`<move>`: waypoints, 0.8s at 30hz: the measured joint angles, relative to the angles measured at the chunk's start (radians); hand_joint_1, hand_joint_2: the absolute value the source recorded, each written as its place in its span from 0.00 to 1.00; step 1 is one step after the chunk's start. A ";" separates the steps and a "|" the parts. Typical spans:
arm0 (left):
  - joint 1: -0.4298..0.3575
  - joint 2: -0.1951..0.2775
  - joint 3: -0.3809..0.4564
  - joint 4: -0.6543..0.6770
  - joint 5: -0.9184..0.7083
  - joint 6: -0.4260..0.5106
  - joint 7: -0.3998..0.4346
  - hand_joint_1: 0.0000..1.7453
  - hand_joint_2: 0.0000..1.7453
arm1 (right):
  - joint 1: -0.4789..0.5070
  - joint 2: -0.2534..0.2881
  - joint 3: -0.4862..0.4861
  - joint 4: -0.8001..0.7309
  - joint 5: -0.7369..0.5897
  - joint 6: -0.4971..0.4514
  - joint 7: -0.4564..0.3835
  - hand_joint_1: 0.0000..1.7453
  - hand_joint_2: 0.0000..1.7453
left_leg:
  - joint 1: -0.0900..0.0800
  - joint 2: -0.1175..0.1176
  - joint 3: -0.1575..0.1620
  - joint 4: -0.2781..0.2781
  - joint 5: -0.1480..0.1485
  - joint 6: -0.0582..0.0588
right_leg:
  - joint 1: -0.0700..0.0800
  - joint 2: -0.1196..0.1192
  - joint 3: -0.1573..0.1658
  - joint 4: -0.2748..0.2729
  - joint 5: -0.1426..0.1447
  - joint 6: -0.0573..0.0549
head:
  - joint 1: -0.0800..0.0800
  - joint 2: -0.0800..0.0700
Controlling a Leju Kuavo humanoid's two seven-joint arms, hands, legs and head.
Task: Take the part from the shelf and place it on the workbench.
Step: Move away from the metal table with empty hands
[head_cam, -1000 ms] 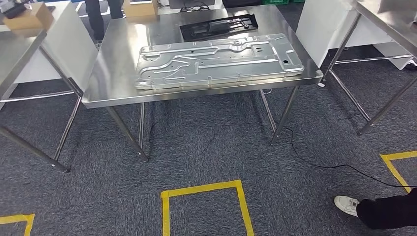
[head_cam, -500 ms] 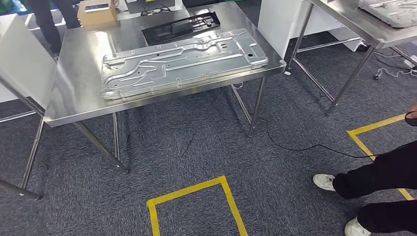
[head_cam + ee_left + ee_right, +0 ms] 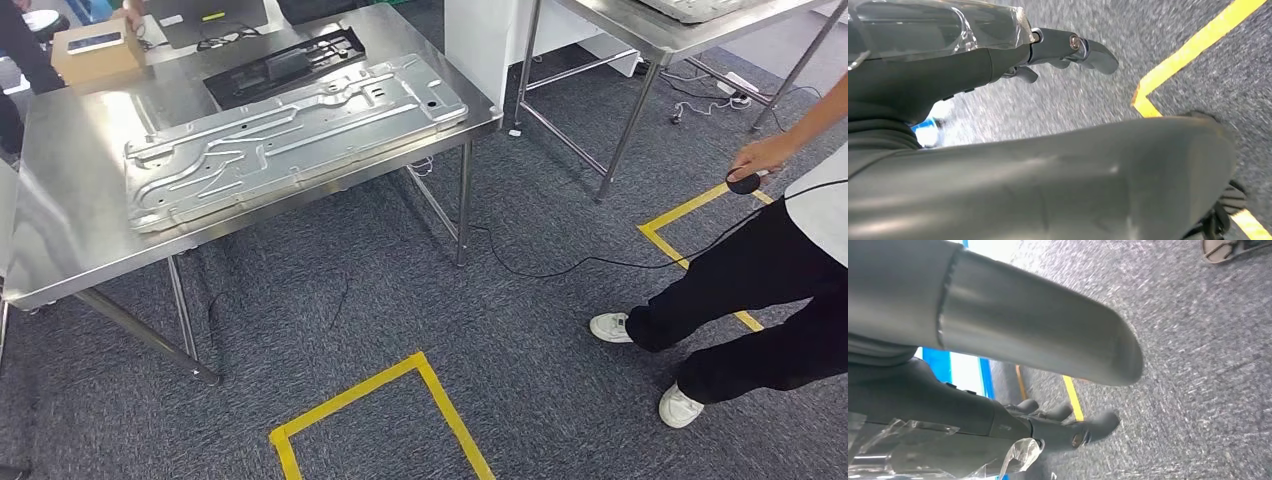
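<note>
A large stamped silver metal panel [image 3: 290,130] lies flat on the steel workbench [image 3: 70,250] at the upper left of the head view. Behind it on the same bench lies a black plastic part [image 3: 285,65]. The edge of a second silver panel [image 3: 690,8] lies on another steel table at the top right. My left hand [image 3: 1068,50] hangs over the grey carpet with its fingers stretched out and nothing in them. My right hand [image 3: 1068,425] also hangs above the carpet, its fingers apart and holding nothing.
A person in black trousers and white shoes [image 3: 760,290] stands at the right, holding a small black device [image 3: 742,183] on a cable. Yellow tape squares [image 3: 375,420] mark the carpet. A cardboard box [image 3: 95,55] sits at the bench's far corner. A white panel [image 3: 485,50] stands between the tables.
The whole picture has slid left, so the camera has turned right. The workbench now sits at the upper left, and the person shows more fully at the right.
</note>
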 joint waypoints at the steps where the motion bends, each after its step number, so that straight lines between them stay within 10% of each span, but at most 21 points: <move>1: -0.002 0.000 0.000 0.000 0.000 0.000 0.000 0.00 0.00 | 0.001 0.000 0.000 0.000 -0.001 0.000 0.001 0.00 0.00 | 0.002 0.000 -0.001 0.006 -0.006 -0.003 | 0.000 0.011 -0.004 0.001 0.001 -0.005 | 0.000 0.000; 6: 0.002 0.000 -0.001 0.000 0.000 0.000 -0.001 0.00 0.00 | -0.003 0.000 0.000 0.000 -0.003 0.000 0.005 0.00 0.00 | 0.022 -0.075 -0.121 0.300 -0.165 -0.027 | 0.002 0.064 -0.013 0.001 0.010 -0.023 | 0.000 0.000; 8: 0.007 0.000 -0.001 0.000 0.000 0.000 -0.001 0.00 0.00 | -0.001 -0.001 0.000 0.000 -0.004 0.000 0.006 0.00 0.00 | 0.022 -0.082 -0.151 0.361 -0.174 -0.023 | 0.006 0.089 -0.015 0.001 0.013 -0.026 | 0.000 0.000; 12: 0.006 0.001 -0.001 0.000 0.001 0.002 -0.001 0.00 0.00 | -0.002 0.004 0.000 0.000 -0.007 0.002 0.007 0.00 0.00 | 0.001 -0.139 -0.036 0.098 -0.026 0.020 | 0.007 0.140 -0.013 -0.004 0.021 -0.026 | -0.001 0.000; 16: -0.004 0.004 -0.001 0.000 0.002 0.004 -0.001 0.00 0.00 | 0.002 0.005 0.000 0.001 -0.008 0.003 0.008 0.00 0.00 | -0.003 -0.147 -0.001 0.000 0.010 0.034 | 0.013 0.184 -0.029 -0.003 0.032 -0.018 | -0.001 0.000; 18: -0.007 0.003 -0.001 0.000 0.002 0.005 -0.002 0.00 0.00 | 0.003 0.002 0.000 0.001 -0.009 0.003 0.008 0.00 0.00 | 0.005 -0.122 0.004 -0.019 0.016 0.026 | 0.020 0.148 -0.052 0.037 0.003 -0.012 | 0.000 0.000; 22: 0.003 0.003 -0.002 0.000 0.002 0.005 -0.002 0.00 0.00 | 0.001 0.002 0.000 0.002 -0.014 0.004 0.008 0.00 0.00 | 0.007 -0.065 0.002 -0.022 0.018 0.027 | 0.021 0.064 -0.167 0.300 -0.135 0.005 | 0.001 0.000; 24: 0.005 0.003 -0.002 0.000 0.002 0.005 -0.002 0.00 0.00 | 0.002 0.003 0.000 0.003 -0.015 0.005 0.008 0.00 0.00 | 0.012 -0.041 0.000 -0.018 0.016 0.024 | 0.014 0.055 -0.158 0.303 -0.119 0.015 | 0.001 0.000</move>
